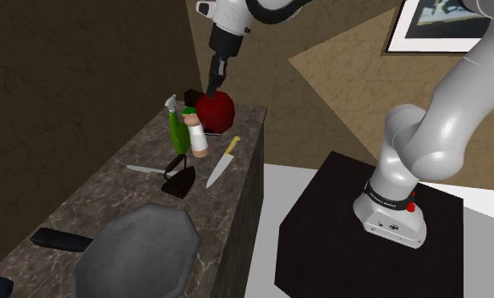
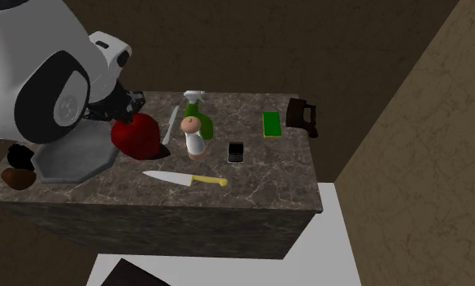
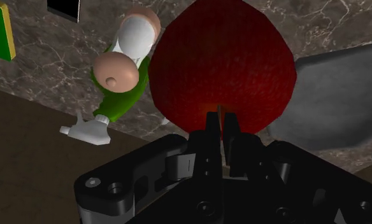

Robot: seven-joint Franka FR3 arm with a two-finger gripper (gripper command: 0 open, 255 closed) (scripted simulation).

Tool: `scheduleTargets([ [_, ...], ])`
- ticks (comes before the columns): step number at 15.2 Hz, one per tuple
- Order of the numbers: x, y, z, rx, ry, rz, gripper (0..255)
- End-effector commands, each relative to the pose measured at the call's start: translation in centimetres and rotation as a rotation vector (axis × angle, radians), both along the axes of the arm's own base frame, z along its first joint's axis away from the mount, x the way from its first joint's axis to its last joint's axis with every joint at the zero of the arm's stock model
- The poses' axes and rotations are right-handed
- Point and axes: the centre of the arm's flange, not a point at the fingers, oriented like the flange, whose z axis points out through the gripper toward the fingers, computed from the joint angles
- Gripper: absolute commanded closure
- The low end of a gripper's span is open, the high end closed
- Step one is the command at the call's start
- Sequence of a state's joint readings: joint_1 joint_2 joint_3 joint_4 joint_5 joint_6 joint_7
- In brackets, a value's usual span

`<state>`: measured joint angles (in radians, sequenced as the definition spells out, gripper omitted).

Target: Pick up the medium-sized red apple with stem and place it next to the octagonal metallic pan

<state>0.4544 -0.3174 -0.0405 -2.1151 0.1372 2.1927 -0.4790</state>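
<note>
A dark red apple [image 1: 216, 108] [image 2: 137, 135] hangs by its thin stem from my black gripper [image 1: 213, 88] [image 3: 221, 125]. The fingers [image 3: 211, 129] are shut on the stem, just above the apple [image 3: 223, 60]. In the second exterior view the apple hangs a little above the marble counter [image 2: 260, 183], close to the rim of the grey octagonal pan [image 2: 75, 154]. The pan [image 1: 140, 251] lies at the near end of the counter in the shoulder view, its dark handle pointing toward that view's left. In the wrist view the pan [image 3: 344, 95] shows beside the apple.
Beside the apple stand a green spray bottle [image 2: 200, 114] and a white and tan shaker [image 2: 195, 140]. A yellow-handled knife [image 2: 185, 177], a phone [image 2: 236, 152], a green sponge [image 2: 272, 124], a dark iron-like object [image 2: 302, 114] and a grey blade [image 1: 148, 169] lie on the counter.
</note>
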Motion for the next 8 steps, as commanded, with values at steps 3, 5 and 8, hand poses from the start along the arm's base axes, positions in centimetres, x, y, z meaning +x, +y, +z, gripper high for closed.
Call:
scheduleTargets([
  [3, -2.0, 5.0, 0.1, 0.000, 0.000, -0.002, 255],
  [5, -3.0, 7.4, 0.1, 0.000, 0.000, -0.002, 255],
  [8, -4.5, 11.1, 0.1, 0.000, 0.000, -0.002, 255],
])
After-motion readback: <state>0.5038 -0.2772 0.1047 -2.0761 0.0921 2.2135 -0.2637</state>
